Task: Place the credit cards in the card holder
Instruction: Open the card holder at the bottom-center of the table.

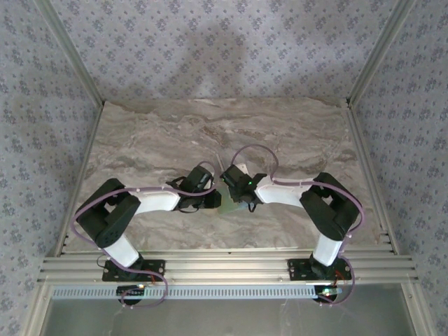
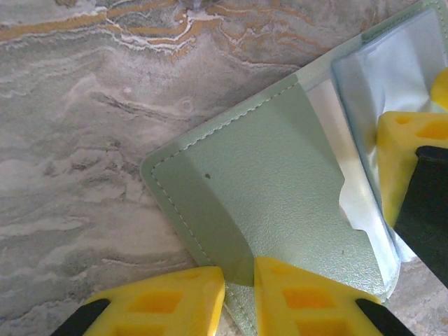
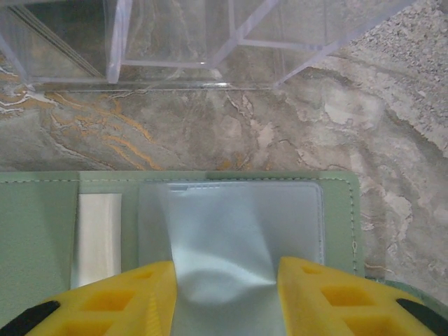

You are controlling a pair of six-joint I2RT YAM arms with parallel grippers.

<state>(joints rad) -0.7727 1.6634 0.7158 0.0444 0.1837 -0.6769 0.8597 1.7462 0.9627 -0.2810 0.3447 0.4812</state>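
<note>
Pale green and grained, the card holder (image 2: 280, 189) is laid open on the marbled table (image 2: 84, 140). One edge of it is pinched between the closed-in fingers of the left gripper (image 2: 239, 276). Its clear inner sleeve (image 3: 231, 217) is straddled by the right gripper (image 3: 226, 269), whose jaws are held apart with a pucker of sleeve between them. Beyond that gripper a clear acrylic box (image 3: 182, 35) is seen.

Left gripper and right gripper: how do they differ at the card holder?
The left gripper has its jaws almost together on the green flap of the card holder. The right gripper has its jaws wider apart, with the clear pocket between them. Both have yellow fingers.
</note>
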